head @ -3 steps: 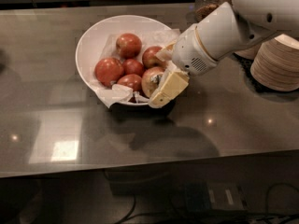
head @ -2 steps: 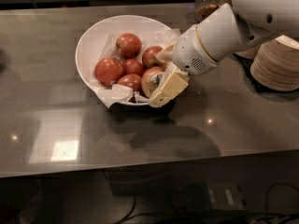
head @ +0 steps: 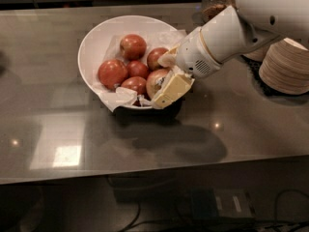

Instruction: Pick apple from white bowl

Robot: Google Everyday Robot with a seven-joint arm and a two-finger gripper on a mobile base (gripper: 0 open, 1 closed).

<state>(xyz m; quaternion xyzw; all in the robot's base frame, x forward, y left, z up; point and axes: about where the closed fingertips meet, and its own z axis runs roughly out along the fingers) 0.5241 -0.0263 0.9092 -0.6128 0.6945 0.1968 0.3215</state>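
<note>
White tubular arm (head: 231, 33), vented wrist (head: 197, 62); cream claw (head: 160, 81) at white bowl (head: 91, 38).

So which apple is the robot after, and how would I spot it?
Find the wide white bowl on the grey table. Look at its right side, where the claw sits. That apple is the biggest, red blotched with pale yellow; the others are plain red.
</note>
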